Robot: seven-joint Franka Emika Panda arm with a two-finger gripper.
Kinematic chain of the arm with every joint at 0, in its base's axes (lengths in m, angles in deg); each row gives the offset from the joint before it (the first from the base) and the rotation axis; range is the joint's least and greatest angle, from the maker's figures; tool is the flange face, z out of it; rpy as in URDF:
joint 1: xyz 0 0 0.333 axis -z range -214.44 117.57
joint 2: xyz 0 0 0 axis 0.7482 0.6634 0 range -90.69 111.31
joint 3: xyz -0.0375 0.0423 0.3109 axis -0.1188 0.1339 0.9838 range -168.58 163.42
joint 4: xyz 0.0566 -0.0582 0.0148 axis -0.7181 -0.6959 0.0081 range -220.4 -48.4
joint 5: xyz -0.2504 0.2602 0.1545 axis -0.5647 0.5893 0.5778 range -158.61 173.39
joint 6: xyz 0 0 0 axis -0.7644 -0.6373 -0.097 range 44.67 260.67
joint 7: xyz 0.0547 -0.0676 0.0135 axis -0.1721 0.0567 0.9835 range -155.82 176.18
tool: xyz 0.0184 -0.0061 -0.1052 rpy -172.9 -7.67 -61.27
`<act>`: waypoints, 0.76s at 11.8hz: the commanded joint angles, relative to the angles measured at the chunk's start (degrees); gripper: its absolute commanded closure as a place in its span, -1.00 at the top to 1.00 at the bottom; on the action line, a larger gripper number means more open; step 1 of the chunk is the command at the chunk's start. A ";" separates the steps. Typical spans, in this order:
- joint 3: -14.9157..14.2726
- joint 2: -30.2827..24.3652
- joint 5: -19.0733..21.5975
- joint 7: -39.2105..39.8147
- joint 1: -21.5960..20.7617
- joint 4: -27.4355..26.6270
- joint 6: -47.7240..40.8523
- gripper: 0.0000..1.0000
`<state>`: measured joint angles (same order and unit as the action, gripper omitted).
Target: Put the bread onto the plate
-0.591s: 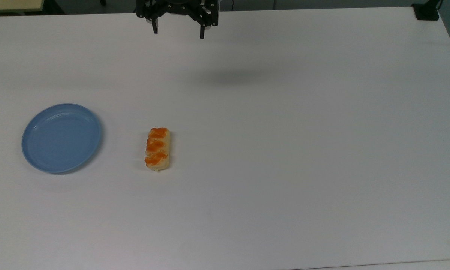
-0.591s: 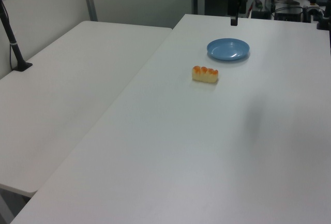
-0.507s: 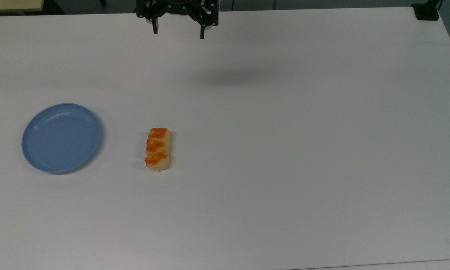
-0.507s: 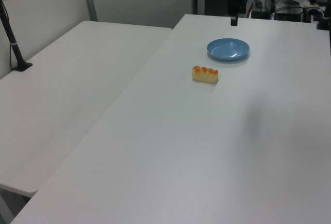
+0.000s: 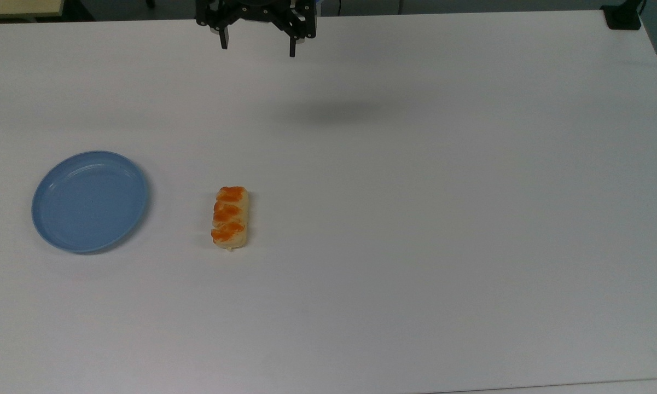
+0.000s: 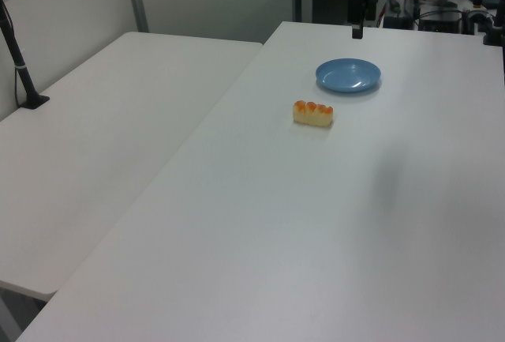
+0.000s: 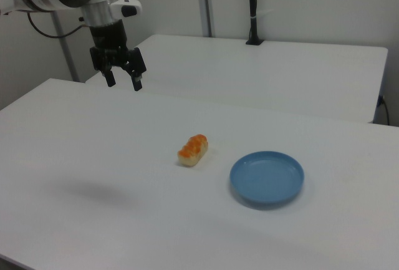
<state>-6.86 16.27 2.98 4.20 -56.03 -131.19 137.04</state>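
The bread [image 5: 230, 217] is a pale-yellow roll with orange-brown patches; it lies on the white table, also seen as the bread [image 6: 313, 112] and the bread [image 7: 192, 149]. The light-blue plate [image 5: 90, 201] sits apart from it on the top view's left, with nothing on it; it is the plate [image 6: 349, 74] behind the roll in the left view and the plate [image 7: 267, 178] on the right view's right. My gripper [image 5: 257, 48] hangs open high above the table's far edge, well away from both; it is the gripper [image 7: 124, 83] at the right view's upper left.
A second white table [image 6: 95, 137] adjoins on the left view's left, with a black post [image 6: 20, 65] standing on it. A black clamp [image 5: 622, 16] sits at the top view's far right corner. Cluttered equipment [image 6: 442, 2] stands beyond the table in the left view.
My gripper has hardly moved. The bread and the plate have stayed put.
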 commanded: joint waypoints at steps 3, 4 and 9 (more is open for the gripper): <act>-0.20 -0.16 0.19 1.05 -0.05 -0.75 0.47 1.00; -0.55 0.63 0.19 1.15 0.04 -0.66 0.82 1.00; -0.82 10.02 0.28 1.32 3.72 -0.92 14.42 1.00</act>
<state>-7.37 21.41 2.98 4.27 -53.69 -132.16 145.77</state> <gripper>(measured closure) 0.000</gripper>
